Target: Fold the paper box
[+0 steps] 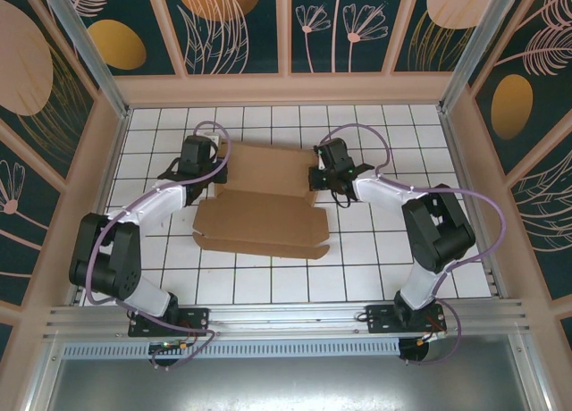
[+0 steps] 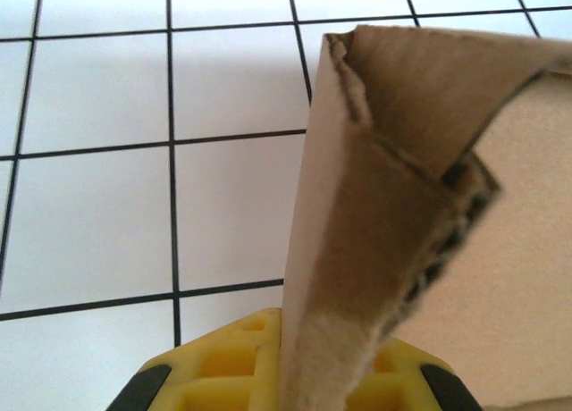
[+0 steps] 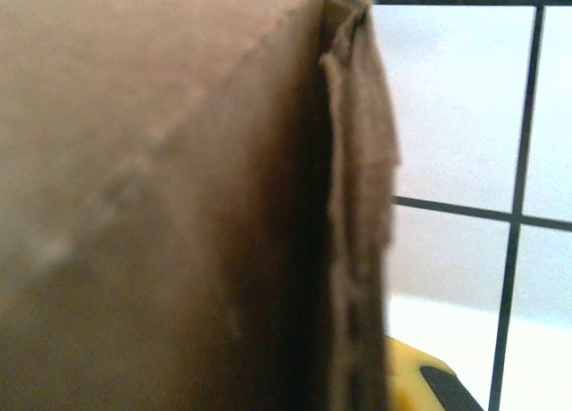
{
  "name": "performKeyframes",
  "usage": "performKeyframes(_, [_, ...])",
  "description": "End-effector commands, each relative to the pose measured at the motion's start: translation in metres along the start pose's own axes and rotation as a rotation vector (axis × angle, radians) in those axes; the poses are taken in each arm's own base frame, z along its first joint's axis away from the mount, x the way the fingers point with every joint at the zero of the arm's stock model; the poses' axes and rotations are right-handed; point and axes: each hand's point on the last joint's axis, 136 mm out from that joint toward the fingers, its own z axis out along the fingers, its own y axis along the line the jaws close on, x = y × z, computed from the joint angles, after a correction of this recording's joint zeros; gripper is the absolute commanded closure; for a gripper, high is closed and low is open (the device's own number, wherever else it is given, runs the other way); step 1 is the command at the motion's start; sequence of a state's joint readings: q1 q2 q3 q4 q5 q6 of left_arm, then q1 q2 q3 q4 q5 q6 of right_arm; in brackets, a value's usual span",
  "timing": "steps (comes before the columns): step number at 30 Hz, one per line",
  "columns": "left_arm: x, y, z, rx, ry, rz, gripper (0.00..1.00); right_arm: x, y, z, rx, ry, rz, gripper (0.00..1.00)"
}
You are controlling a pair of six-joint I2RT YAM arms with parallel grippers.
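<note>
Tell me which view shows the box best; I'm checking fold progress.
The top view: the whole box shows, flaps and all. The left wrist view shows one raised flap close up; the right wrist view a blurred edge.

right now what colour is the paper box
The paper box is plain brown, unprinted; clearest in the top external view.

The paper box [image 1: 264,205] lies on the table [image 1: 375,268] between the left jaws and the right jaws
</note>
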State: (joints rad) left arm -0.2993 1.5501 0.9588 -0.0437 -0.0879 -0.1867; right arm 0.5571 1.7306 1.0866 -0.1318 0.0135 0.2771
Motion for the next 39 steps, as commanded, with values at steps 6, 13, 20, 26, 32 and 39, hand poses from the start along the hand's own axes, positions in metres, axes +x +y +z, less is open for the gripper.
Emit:
performKeyframes(6, [-0.024,0.012,0.0,-0.24,-0.072,0.022,1.0,-0.03,0.008,-0.036,0.225,-0.121,0.082,1.0])
performKeyframes(13, [-0.027,0.015,0.001,-0.283,-0.095,-0.004,1.0,-0.034,0.019,-0.045,0.265,-0.159,0.091,1.0])
performKeyframes(20, [-0.022,0.014,0.0,-0.259,-0.13,-0.015,0.9,-0.04,0.031,-0.051,0.189,-0.198,0.074,1.0])
performKeyframes(26, [-0.019,-0.009,-0.016,-0.06,-0.252,-0.088,0.77,-0.04,0.028,-0.053,0.157,-0.274,-0.007,1.0])
performKeyframes(32, [-0.01,-0.022,-0.029,0.075,-0.347,-0.13,0.65,-0.044,0.016,-0.059,0.172,-0.409,-0.009,1.0])
performKeyframes(39, [-0.011,-0.02,-0.049,0.109,-0.431,-0.172,0.47,-0.049,-0.007,-0.059,0.294,-0.5,0.004,1.0])
